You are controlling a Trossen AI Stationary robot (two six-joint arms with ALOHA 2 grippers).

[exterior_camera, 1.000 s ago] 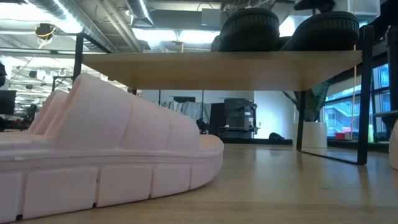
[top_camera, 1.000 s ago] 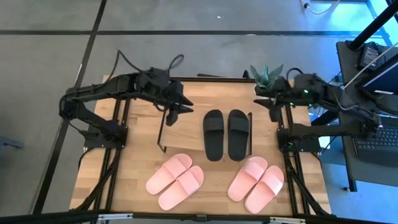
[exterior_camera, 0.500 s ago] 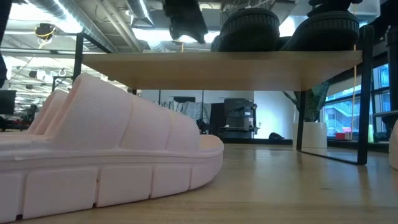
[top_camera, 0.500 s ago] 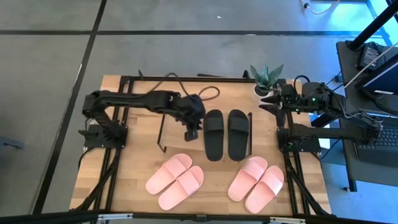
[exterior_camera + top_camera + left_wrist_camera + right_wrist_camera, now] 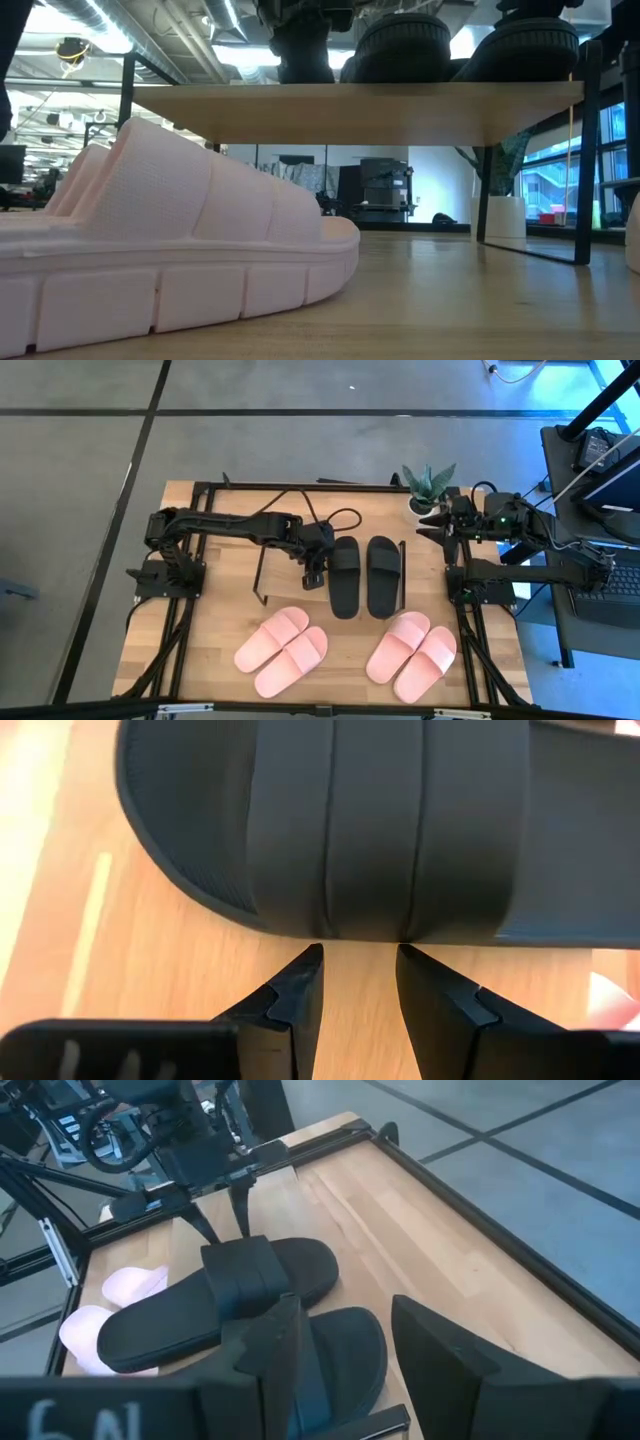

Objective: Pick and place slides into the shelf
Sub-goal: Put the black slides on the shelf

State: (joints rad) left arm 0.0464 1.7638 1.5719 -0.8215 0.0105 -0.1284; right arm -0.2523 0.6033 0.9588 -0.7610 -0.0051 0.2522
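1. The left gripper [image 5: 360,952] sits low over the shelf [image 5: 279,586], its fingers [image 5: 297,992] slightly apart and empty. Their tips point at the side edge of the nearer black slide [image 5: 380,820], just short of its wide strap.
2. The black pair [image 5: 356,575] lies side by side on the shelf's top board, on the middle and right parts. The left part is bare.
3. The step in hand looks like a sideways push of this slide toward the other black one. To do it well, slip one finger under the strap and keep the other on top of it, then close on the strap.
4. The gap between the fingers looks narrow for the strap and sole together, so a push is probably better than a hold.
5. Push in gently: the second black slide lies just beside the first, and a shove could slide both across the board.
6. The right gripper [image 5: 345,1350] waits at the desk's far right edge near a potted plant [image 5: 428,484], fingers apart and holding nothing.
7. Two pink pairs [image 5: 282,650] [image 5: 412,655] lie on the desk [image 5: 215,620] in front of the shelf, not yet placed.
8. The shelf's thin black legs [image 5: 583,150] and the left arm's loose cable [image 5: 335,518] are the likely snags.
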